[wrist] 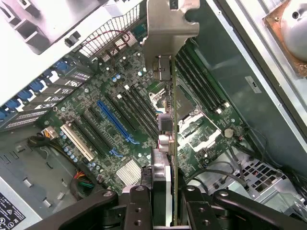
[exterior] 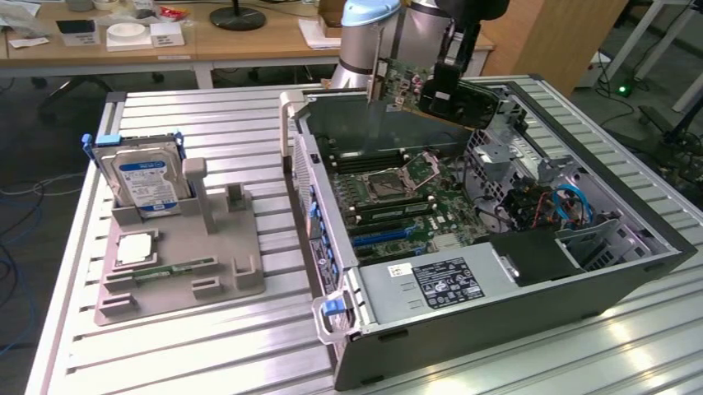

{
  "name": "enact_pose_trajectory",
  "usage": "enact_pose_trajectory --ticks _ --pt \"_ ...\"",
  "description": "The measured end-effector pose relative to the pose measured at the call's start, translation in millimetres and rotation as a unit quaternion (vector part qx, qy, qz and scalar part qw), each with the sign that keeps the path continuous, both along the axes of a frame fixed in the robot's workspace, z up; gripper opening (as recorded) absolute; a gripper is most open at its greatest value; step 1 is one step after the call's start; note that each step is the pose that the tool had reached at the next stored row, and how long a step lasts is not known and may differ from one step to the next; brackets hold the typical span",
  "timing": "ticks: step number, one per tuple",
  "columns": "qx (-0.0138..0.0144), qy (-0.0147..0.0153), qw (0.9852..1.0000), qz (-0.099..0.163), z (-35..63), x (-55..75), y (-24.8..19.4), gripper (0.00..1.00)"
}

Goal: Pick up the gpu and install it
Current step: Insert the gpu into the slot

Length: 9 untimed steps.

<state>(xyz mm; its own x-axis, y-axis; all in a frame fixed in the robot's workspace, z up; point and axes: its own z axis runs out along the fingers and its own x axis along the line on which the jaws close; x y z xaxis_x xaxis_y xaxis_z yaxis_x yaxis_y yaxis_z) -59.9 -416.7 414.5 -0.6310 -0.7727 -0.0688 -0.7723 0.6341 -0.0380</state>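
Note:
The gpu (exterior: 416, 89), a thin card with a dark face and a pale metal bracket at one end, hangs tilted above the back of the open computer case (exterior: 483, 247). My gripper (exterior: 450, 82) is shut on it. In the wrist view the gpu (wrist: 165, 72) appears edge-on, bracket end away from the camera, clamped between the black fingers (wrist: 139, 206) of my gripper (wrist: 165, 196). Under the card lies the green motherboard (wrist: 120, 96) with a long blue slot (wrist: 115, 122) and a white slot (wrist: 76, 141). The card is held clear of the board.
On the exterior view's left, a grey fixture (exterior: 209, 271) holds a silver hard drive (exterior: 143, 181), a square chip (exterior: 134, 249) and a slim memory stick (exterior: 170, 270). A power supply (exterior: 439, 284) fills the case's near end; cables (exterior: 549, 206) and case walls surround the board.

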Motion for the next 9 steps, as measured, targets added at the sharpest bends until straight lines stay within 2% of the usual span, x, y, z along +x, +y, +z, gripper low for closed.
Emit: enact_pose_trajectory --ticks 9 --pt "-0.0002 0.0000 1.0000 0.000 0.0 0.0 0.0 0.28"
